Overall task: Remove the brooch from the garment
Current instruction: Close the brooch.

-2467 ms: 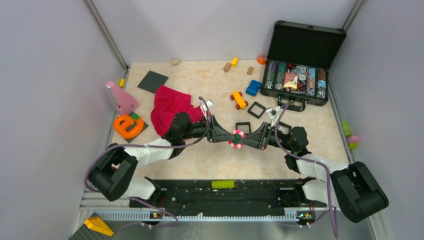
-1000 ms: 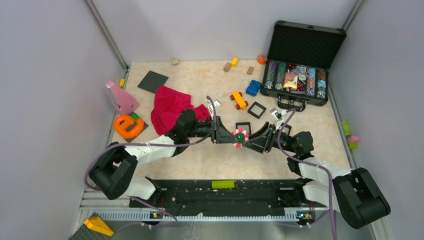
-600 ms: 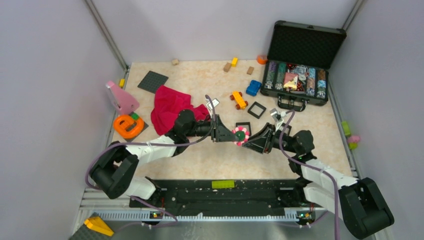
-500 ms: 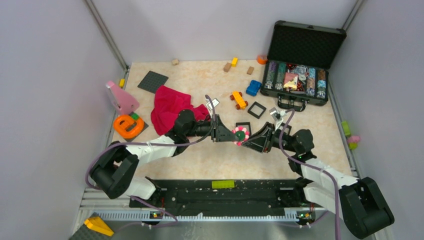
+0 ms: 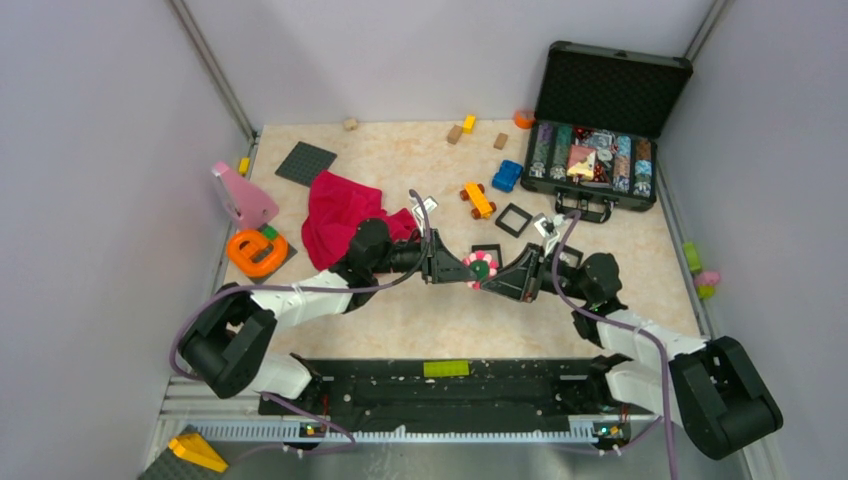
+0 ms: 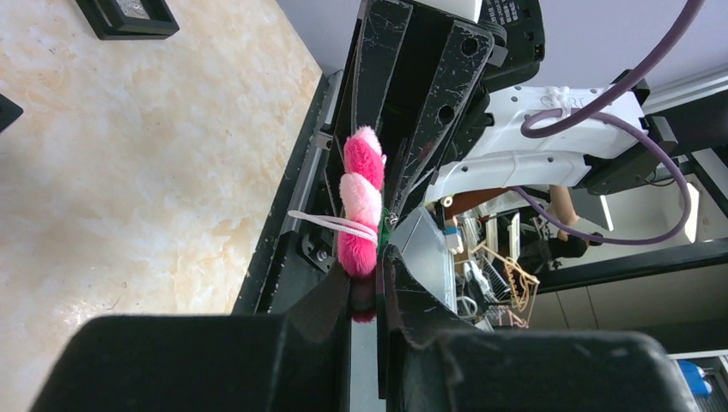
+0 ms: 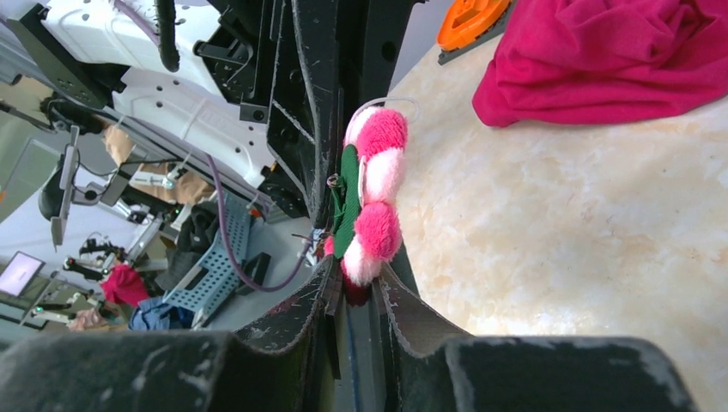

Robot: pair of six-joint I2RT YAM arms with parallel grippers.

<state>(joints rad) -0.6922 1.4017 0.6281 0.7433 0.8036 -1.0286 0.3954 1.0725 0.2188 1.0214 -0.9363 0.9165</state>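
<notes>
Table (image 5: 400, 315) – marbled top. Garment (image 5: 338, 215) – crimson, crumpled left of centre. Left gripper (image 5: 463, 270) and right gripper (image 5: 491, 277) – jaws nearly closed, each clamped on one edge of the brooch (image 5: 479, 267), which is held between them, well apart from the garment.

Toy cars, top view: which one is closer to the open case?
The blue car. It sits just left of the open black case, while the orange-and-yellow car lies farther from it, to the blue car's lower left.
</notes>
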